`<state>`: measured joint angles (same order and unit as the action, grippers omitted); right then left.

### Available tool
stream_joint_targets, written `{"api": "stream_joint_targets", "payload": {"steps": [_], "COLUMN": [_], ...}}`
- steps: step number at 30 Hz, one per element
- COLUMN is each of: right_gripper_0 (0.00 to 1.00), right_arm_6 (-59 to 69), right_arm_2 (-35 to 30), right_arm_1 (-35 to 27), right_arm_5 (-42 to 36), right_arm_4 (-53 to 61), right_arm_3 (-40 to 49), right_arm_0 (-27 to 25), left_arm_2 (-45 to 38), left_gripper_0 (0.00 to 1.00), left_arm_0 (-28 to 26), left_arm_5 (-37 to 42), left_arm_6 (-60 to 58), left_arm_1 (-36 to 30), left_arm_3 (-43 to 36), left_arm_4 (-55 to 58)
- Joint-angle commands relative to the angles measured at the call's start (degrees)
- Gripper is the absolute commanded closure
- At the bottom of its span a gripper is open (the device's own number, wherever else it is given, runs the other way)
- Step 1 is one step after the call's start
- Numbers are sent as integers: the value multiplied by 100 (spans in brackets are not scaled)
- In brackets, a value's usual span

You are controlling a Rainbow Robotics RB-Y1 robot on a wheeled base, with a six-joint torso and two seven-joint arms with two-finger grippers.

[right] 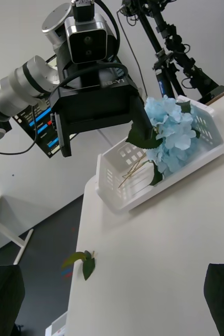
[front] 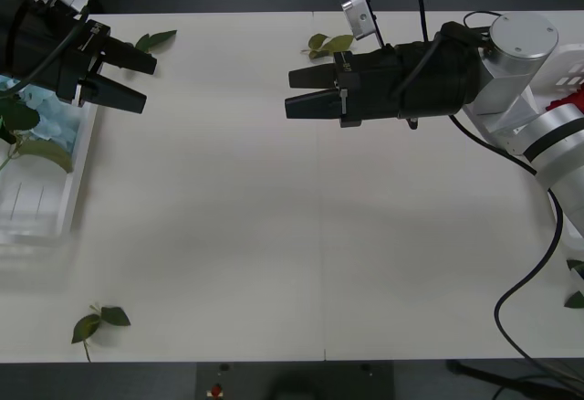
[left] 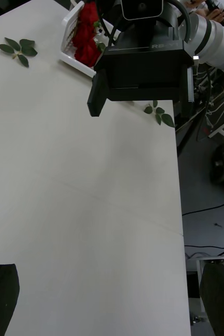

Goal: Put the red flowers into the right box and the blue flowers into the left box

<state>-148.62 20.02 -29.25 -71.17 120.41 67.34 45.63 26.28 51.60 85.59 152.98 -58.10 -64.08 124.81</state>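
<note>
The blue flowers (front: pixel 29 112) lie in the left box (front: pixel 75 176) at the table's left edge; the right wrist view shows the same blue flowers (right: pixel 167 126) heaped in that left box (right: pixel 143 197). At the far right edge, the red flowers (front: pixel 571 101) lie in the right box (front: pixel 569 73), and the left wrist view shows these red flowers (left: pixel 88 34) in the right box (left: pixel 68 23) too. My left gripper (front: pixel 146 85) hovers open and empty beside the left box. Above the table's middle, my right gripper (front: pixel 290 92) is open and empty, pointing left.
Loose green leaf sprigs lie on the white table: one at the back left (front: pixel 155 40), one at the back middle (front: pixel 327 44), one near the front left (front: pixel 99 321), and one at the right edge (front: pixel 575 290). A stretch of bare table (front: pixel 319 236) separates the two boxes.
</note>
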Motion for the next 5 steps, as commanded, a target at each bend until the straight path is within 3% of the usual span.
{"api": "stream_joint_targets", "payload": {"steps": [1, 5], "right_gripper_0": [0, 0], "right_arm_6": [-141, -141], "right_arm_2": [-51, -51], "right_arm_1": [-2, -2], "right_arm_5": [-11, -11], "right_arm_4": [26, 26], "right_arm_3": [51, 51], "right_arm_0": [183, 183], "left_arm_2": [-79, -79], "left_gripper_0": [0, 0], "left_arm_0": [175, 175], "left_arm_5": [-25, -25], "left_arm_6": [202, 202], "left_arm_1": [-52, -52], "left_arm_3": [-96, -96], "left_arm_4": [61, 61]}}
